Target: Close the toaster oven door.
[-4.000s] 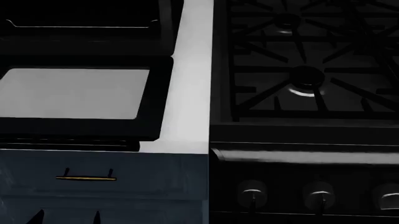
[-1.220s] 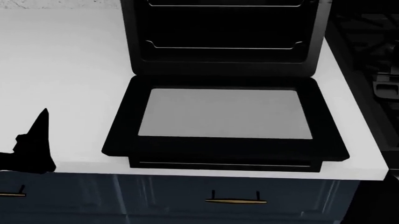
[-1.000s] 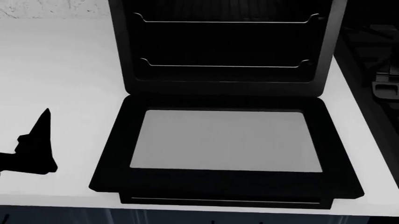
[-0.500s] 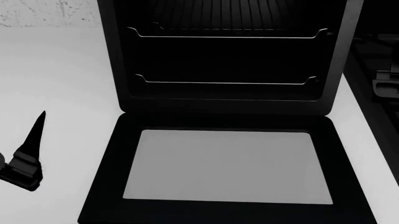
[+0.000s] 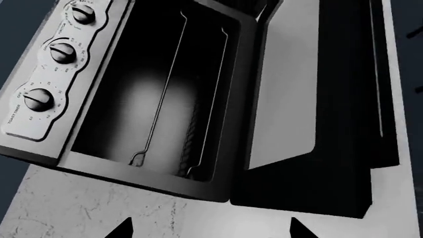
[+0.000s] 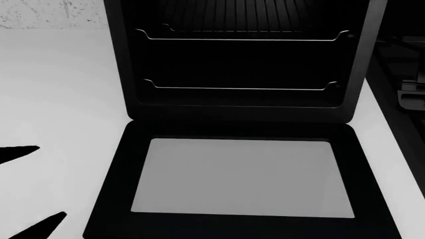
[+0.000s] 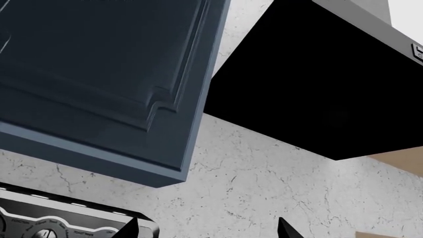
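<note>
The toaster oven door (image 6: 242, 177) lies fully open, flat; closing is not yet begun. At eight o'clock, the left gripper (image 6: 30, 186) is spread, touching nothing.

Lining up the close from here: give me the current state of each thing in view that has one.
toaster oven door: fully open, lying flat on the counter.
toaster oven: open, nothing on its racks.
left gripper: open, holding nothing, beside the door.
right gripper: open, holding nothing, facing the wall.
</note>
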